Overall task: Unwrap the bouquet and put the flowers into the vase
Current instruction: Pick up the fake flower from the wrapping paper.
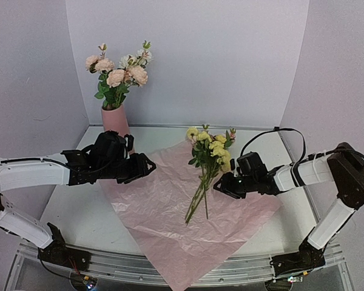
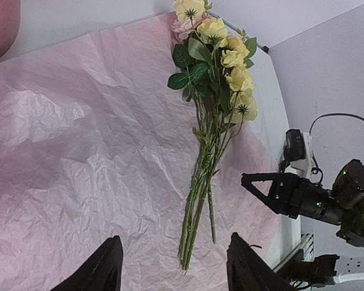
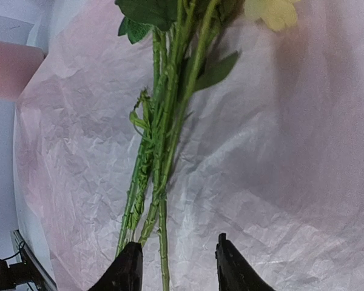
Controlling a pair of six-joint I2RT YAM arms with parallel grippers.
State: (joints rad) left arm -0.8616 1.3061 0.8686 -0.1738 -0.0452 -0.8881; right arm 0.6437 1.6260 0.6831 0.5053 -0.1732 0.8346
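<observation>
While both jaws gape empty, the left arm [image 1: 30, 173] partly hides the vase [image 1: 114, 120].

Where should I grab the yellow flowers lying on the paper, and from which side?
Probably grip the yellow flowers on the bare stems below the leaves, where they lie bundled close. Come down from above with the right gripper, jaws straddling the bundle: the stems lie flat on the paper beside it.

Vase [image 1: 114, 118] btm hidden behind L arm [image 1: 30, 173].
</observation>
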